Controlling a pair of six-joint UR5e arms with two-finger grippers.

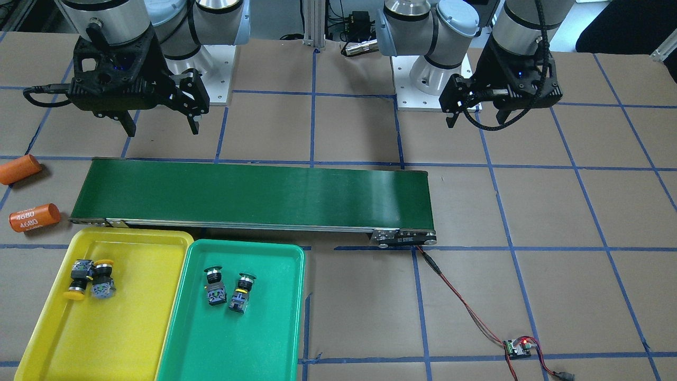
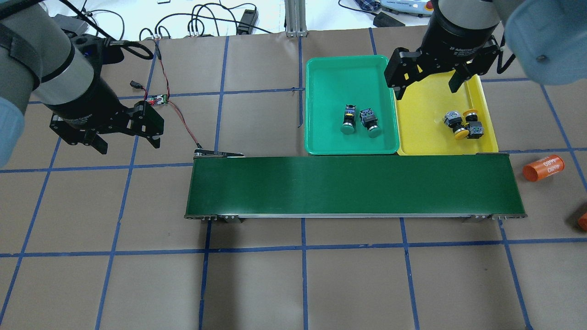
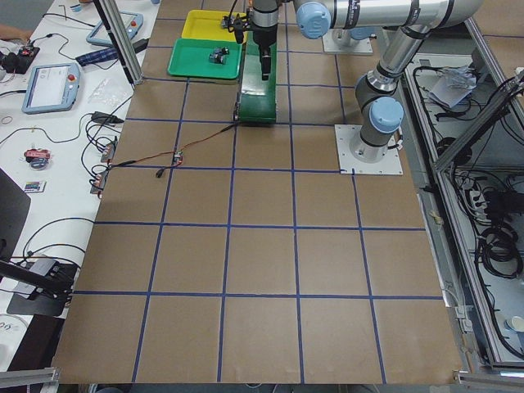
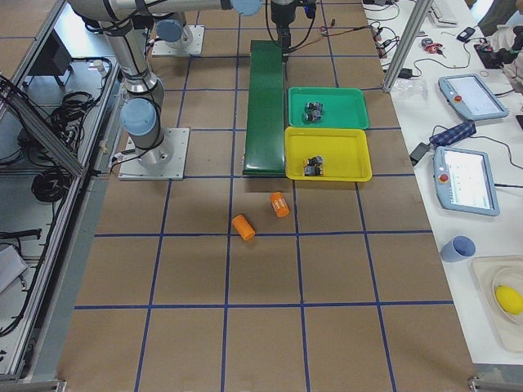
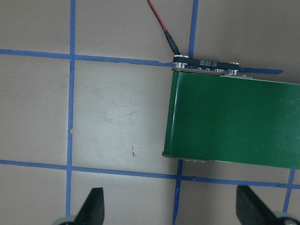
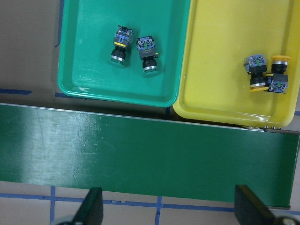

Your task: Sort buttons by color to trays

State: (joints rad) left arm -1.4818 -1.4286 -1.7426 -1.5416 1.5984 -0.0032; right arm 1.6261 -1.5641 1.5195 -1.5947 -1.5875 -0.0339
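Note:
Two yellow-capped buttons (image 1: 79, 280) (image 1: 103, 279) lie side by side in the yellow tray (image 1: 132, 323). Two green-capped buttons (image 1: 214, 286) (image 1: 242, 293) lie in the green tray (image 1: 254, 344). In the right wrist view the green pair (image 6: 121, 44) (image 6: 147, 55) and the yellow pair (image 6: 257, 72) (image 6: 279, 75) show in their trays. My right gripper (image 2: 426, 90) is open and empty, high over the conveyor belt. My left gripper (image 2: 128, 145) is open and empty, above the bare table left of the conveyor's end.
A long dark-green conveyor belt (image 2: 353, 185) runs along the trays' near side. Two orange cylinders (image 1: 20, 169) (image 1: 34, 217) lie beyond the belt's end by the yellow tray. A small circuit board (image 2: 156, 99) with red wires lies near my left gripper.

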